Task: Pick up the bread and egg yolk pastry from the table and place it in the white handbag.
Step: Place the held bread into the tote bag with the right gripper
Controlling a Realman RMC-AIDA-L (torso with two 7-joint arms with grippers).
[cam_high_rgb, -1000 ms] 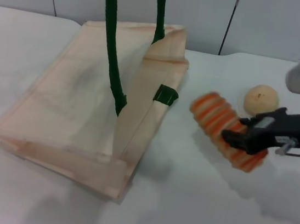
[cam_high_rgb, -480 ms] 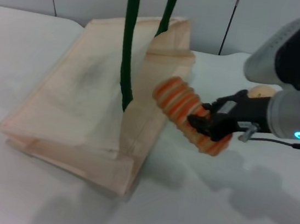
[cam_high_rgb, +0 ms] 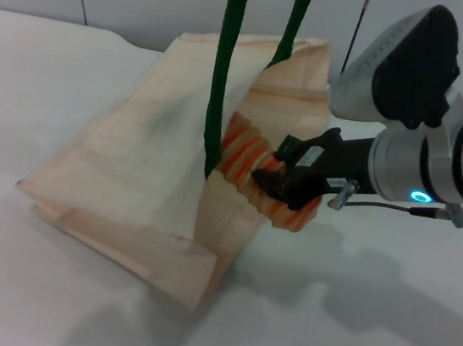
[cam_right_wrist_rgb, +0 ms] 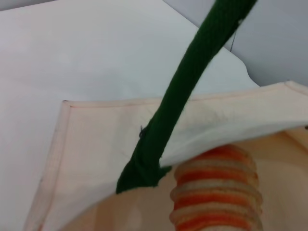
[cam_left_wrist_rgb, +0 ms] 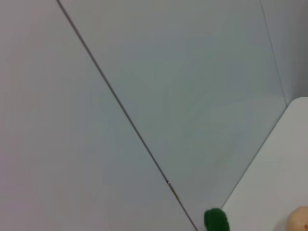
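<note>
Right now the right end effector (cam_high_rgb: 286,183) is clenched on the bread (cam_high_rgb: 253,167), holding the striped loaf near its outer end so that the free end leads into the mouth of the white handbag (cam_high_rgb: 144,153). The loaf is partly inside, its far end tucked under the raised fabric edge, as the right wrist view shows, with a green handle (cam_right_wrist_rgb: 178,106) crossing just in front of it. Both handles run taut up out of the head view, which keeps the bag's mouth propped open; this is presumably the left end effector's doing, which is closed, most likely on the handles. The bag's lower part rests on the tabletop (cam_high_rgb: 382,329). The egg yolk pastry is probably the pale round bit at the edge of the left wrist view (cam_left_wrist_rgb: 299,219); in the head view the right arm likely hides it.
</note>
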